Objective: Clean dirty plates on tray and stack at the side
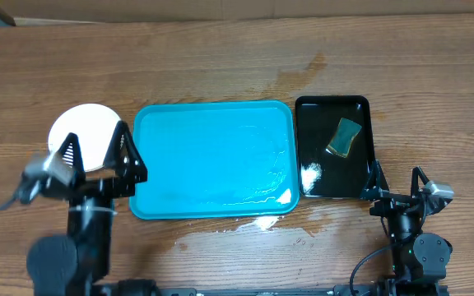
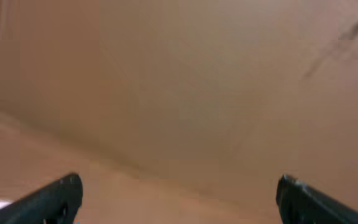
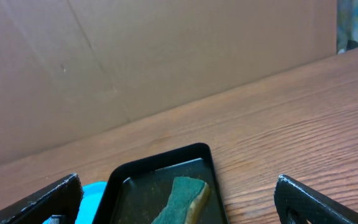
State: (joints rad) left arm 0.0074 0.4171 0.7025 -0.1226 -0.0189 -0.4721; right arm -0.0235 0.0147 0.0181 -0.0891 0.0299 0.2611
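Tray [image 1: 212,160] lies with long axis left-right; both sets of jaws gape open

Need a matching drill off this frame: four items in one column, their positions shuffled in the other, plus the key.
Items
1. white plate
2. turquoise tray
3. sponge
4. black tray

Positions
A. lying inside the black tray
B. right of the turquoise tray
C. between the white plate and the black tray, surface empty
D. left of the turquoise tray

Pairs: 1-D, 2-C, 3-A, 4-B
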